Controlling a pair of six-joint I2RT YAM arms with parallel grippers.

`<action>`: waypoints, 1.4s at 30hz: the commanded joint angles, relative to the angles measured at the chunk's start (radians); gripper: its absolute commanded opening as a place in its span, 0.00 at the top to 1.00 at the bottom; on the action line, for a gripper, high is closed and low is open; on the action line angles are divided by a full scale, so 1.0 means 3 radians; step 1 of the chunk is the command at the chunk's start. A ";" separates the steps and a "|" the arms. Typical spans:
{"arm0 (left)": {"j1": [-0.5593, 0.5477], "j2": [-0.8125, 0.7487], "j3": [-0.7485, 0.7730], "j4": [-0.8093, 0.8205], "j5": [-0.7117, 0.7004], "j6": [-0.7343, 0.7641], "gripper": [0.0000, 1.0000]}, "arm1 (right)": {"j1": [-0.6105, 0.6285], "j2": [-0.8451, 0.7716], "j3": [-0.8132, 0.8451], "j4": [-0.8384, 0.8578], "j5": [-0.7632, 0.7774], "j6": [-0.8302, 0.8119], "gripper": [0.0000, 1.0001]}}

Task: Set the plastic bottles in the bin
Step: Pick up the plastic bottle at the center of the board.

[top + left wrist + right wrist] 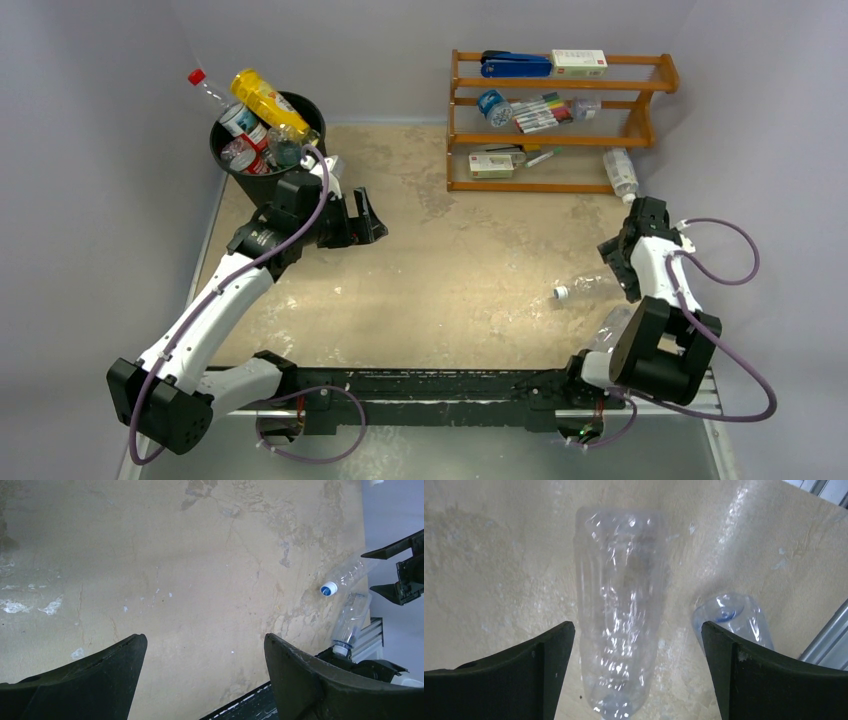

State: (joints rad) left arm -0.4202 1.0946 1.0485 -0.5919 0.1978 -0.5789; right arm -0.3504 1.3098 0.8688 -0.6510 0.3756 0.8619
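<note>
My right gripper [638,630] is spread wide over a clear bottle [619,605] that lies on the tabletop [499,555] between its fingers. A second clear bottle [734,617] lies just beside the first. My left gripper [205,645] is also spread and holds nothing, near the bin [262,178], which contains several bottles [262,98].

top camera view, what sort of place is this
Probably a robotics lab test cell: two arms bolted to a worn table, plain walls around it, staged props like a bottle-filled bin and a wooden rack.
</note>
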 commanded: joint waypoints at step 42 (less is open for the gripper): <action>-0.0364 -0.0014 -0.0247 0.1249 0.0593 -0.0682 0.08 | 0.1654 -0.0266 0.0790 0.1124 -0.1192 -0.0913 0.56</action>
State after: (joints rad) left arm -0.5152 1.0992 0.9878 -0.3653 0.3523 -0.7162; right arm 0.0776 1.2533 1.0420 -0.3378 0.1078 0.5980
